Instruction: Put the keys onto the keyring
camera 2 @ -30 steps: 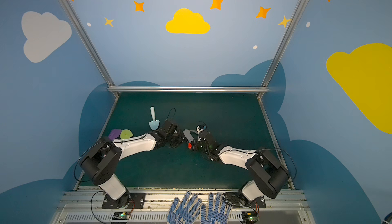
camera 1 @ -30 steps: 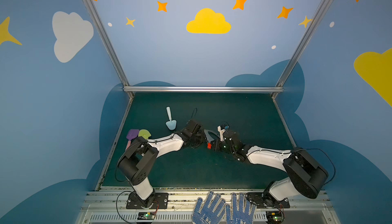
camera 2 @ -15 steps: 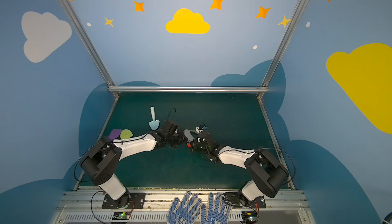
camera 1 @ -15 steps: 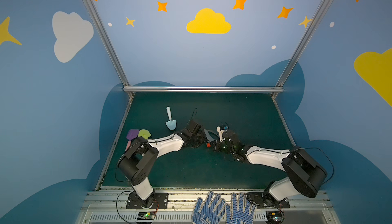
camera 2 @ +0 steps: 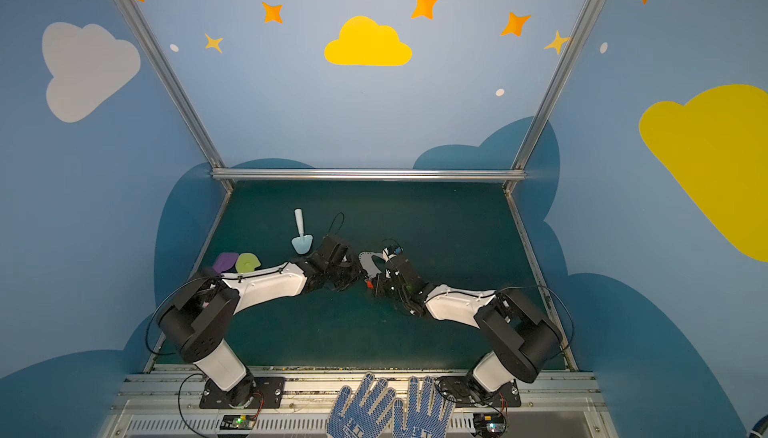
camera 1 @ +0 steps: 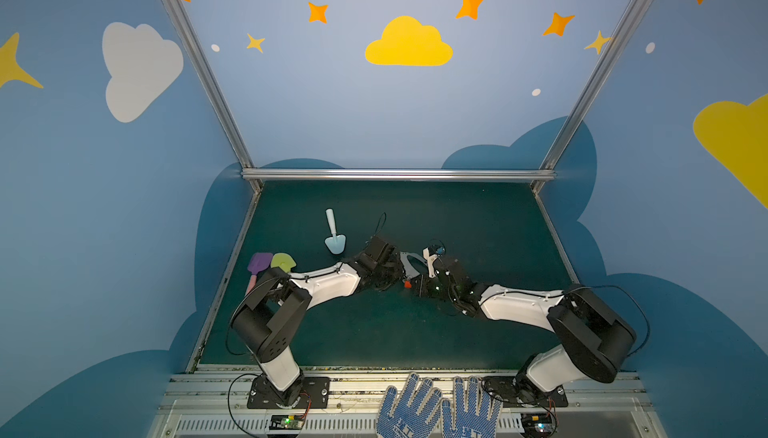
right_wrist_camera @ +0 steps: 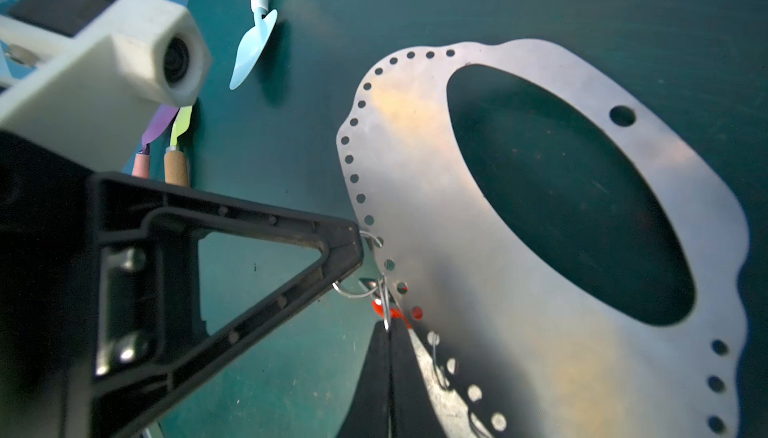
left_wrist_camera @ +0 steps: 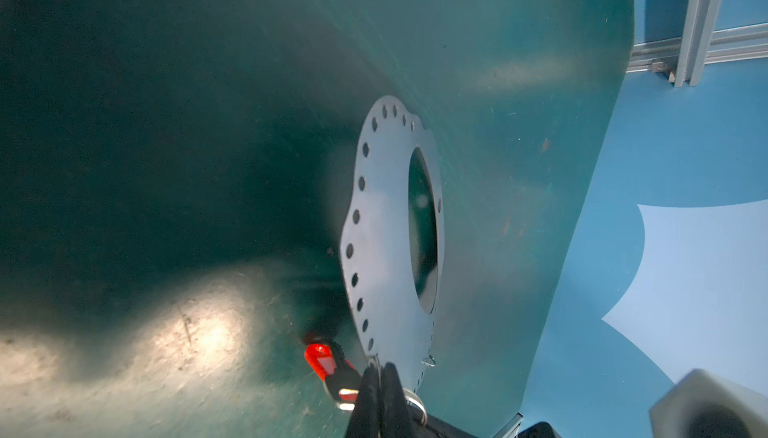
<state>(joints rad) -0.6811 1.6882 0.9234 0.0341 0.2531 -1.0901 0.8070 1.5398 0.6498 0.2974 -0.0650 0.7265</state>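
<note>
Both the left pincer [right_wrist_camera: 356, 255] and right pincer [right_wrist_camera: 388, 332] clench the keyring's [right_wrist_camera: 415, 191] wires, key [left_wrist_camera: 322, 359] just beside their tips.

Not much has moved in the last second. My right arm [camera 1: 515, 303] has crept inward: its big elbow joint [camera 1: 590, 328] now sits a shade closer to the left claw [left_wrist_camera: 380, 367] than it did, and in both top views the forearm has swung that way with it. The right claw [right_wrist_camera: 388, 330] has followed, nudging a touch nearer the left claw along the edge of the keyring [camera 1: 409, 263]. The key [camera 1: 407, 284], just beside the right claw's tips, seemed to lift slightly half a second ago and has settled back. That shift is so slight from above that I can't be sure of it.
</note>
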